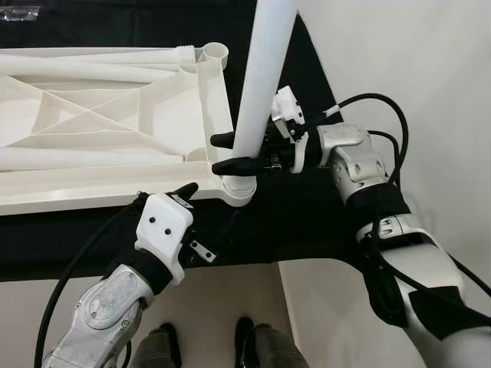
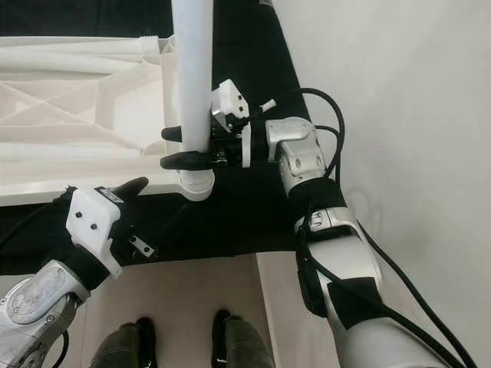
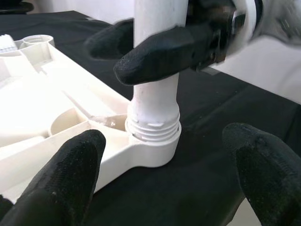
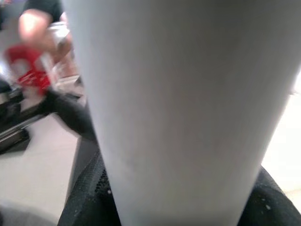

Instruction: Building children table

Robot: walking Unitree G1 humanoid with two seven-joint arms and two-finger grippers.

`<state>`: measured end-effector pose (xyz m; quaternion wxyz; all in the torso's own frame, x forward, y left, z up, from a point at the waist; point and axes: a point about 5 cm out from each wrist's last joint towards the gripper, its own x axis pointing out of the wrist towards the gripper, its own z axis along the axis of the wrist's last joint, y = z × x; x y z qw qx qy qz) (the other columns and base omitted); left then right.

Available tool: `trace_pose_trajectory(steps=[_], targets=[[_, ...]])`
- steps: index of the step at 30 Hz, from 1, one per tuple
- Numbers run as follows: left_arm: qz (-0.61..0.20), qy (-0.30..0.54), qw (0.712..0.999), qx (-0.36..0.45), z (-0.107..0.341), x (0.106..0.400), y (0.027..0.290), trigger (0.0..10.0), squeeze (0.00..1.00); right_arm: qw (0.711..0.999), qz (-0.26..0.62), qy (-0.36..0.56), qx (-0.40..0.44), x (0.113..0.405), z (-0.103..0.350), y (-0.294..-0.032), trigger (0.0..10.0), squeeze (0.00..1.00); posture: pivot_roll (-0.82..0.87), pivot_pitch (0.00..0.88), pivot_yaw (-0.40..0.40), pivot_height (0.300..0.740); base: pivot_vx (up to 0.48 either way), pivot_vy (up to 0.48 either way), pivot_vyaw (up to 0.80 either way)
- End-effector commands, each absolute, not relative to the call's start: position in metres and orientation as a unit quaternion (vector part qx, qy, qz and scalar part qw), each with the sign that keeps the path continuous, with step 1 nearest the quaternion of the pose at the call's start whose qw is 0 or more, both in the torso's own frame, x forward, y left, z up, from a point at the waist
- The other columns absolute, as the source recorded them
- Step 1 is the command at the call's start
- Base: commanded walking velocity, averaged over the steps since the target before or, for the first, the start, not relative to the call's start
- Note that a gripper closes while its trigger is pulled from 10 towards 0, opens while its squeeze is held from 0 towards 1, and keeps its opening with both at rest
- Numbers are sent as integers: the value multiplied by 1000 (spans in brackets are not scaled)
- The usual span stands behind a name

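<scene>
The white plastic tabletop [image 1: 100, 123] lies upside down on a black cloth. A white table leg [image 1: 265, 69] stands upright in the tabletop's near corner socket [image 1: 239, 189], with its threaded end [image 3: 153, 125] seated in the ring. My right gripper [image 1: 222, 152] is shut on the leg just above the socket, one black finger on each side. My left gripper [image 3: 171, 160] is open, low by the tabletop's front edge and just left of the socket. It points at the socket and holds nothing.
Three more white legs [image 1: 84, 73] lie in the tabletop's underside. Another socket [image 1: 215, 54] sits at the far corner. The black cloth [image 1: 307, 215] ends near my feet [image 1: 199, 345]. A person [image 4: 33, 23] with something red is blurred in the background.
</scene>
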<state>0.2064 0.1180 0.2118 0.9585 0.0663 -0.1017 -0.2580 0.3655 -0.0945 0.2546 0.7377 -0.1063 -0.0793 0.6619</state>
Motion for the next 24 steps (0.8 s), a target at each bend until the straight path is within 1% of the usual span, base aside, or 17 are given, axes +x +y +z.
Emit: trace_pose_trajectory(steps=[1,2,3,4,5,6,7,8,9,15,16,18,19,20,21,22,24], targets=[[-265,-91,958,68,208,204,118,10000,0,784,610,-74,-89,367,239,-101,0,0,112,262,-148,740,0,0,0],[-265,-91,958,68,208,204,118,10000,0,784,610,-74,-89,367,239,-101,0,0,112,262,-148,740,0,0,0],[-266,-90,957,67,208,203,118,10000,0,840,535,-66,-68,368,222,-101,0,0,113,263,-144,740,0,0,0],[-266,-90,957,67,208,203,118,10000,0,840,535,-66,-68,368,222,-101,0,0,113,263,-144,740,0,0,0],[-267,-89,957,67,209,203,119,10000,0,928,366,-43,-60,367,197,-107,0,0,104,272,-130,740,0,0,0],[-267,-89,957,67,209,203,119,10000,0,928,366,-43,-60,367,197,-107,0,0,104,272,-130,740,0,0,0],[-269,-88,957,67,209,203,120,10000,0,964,260,-21,-55,356,176,-114,0,0,108,275,-127,740,0,0,0],[-272,-86,956,67,208,203,120,10000,0,977,209,-1,-42,341,162,-114,0,0,92,264,-112,740,0,0,0],[-274,-86,956,64,208,203,120,10000,0,977,212,3,-36,333,158,-110,0,0,86,260,-110,740,0,0,0],[-284,-85,953,65,207,205,115,10000,0,964,260,-8,-43,340,165,-100,0,0,103,264,-130,740,0,0,0],[-283,-86,953,66,207,205,116,10000,0,961,271,-7,-45,341,166,-96,9961,0,105,265,-129,740,0,0,0],[-282,-86,953,67,208,205,116,10000,0,960,278,-6,-45,341,166,-94,9961,0,105,264,-126,740,0,0,0],[-282,-87,953,66,208,205,117,10000,0,952,305,-8,-37,338,168,-88,10000,1000,102,261,-123,740,0,0,0],[-282,-87,953,66,208,205,117,10000,0,952,305,-8,-37,338,168,-88,10000,1000,102,261,-123,740,0,0,0],[-283,-87,953,66,208,206,116,10000,0,940,341,-14,-25,336,171,-82,10000,1000,99,263,-122,740,0,0,0],[-283,-87,953,66,208,206,116,10000,0,940,341,-14,-25,336,171,-82,10000,1000,99,263,-122,740,0,0,0],[-288,-87,952,65,208,206,114,10000,0,923,383,-35,-10,331,184,-74,10000,1000,98,261,-124,740,0,0,0]])
